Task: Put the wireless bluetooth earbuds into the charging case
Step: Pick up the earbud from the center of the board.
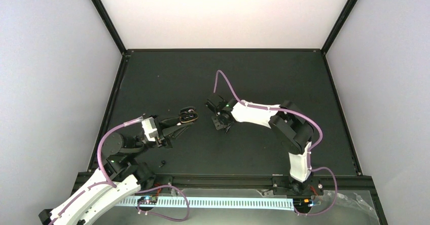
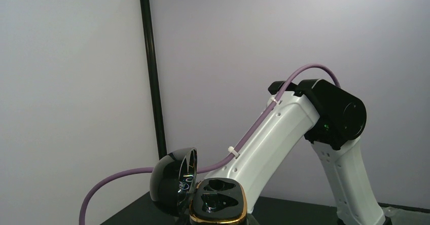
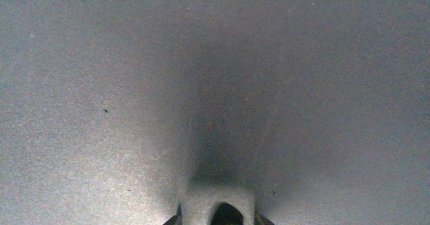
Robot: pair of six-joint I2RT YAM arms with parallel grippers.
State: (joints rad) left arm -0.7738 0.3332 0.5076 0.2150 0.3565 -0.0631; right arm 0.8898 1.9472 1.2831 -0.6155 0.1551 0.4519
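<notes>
The charging case [image 1: 188, 116] is black with a gold rim and is held off the table, with my left gripper [image 1: 175, 126] shut on its base. In the left wrist view its lid [image 2: 174, 180] stands open to the left, and the two wells in the base [image 2: 218, 202] are empty. My right gripper [image 1: 223, 125] points down at the mat to the right of the case. In the right wrist view its fingertips [image 3: 175, 220] stand apart, either side of a small dark earbud [image 3: 226, 215] lying on the mat. The right gripper [image 3: 219, 220] is open around it.
Another tiny black bud [image 1: 163, 162] lies on the mat near the front edge, close to the left arm's base. The black mat [image 1: 263, 78] is walled by pale panels on three sides. The right arm's white link [image 2: 284, 134] rises behind the case.
</notes>
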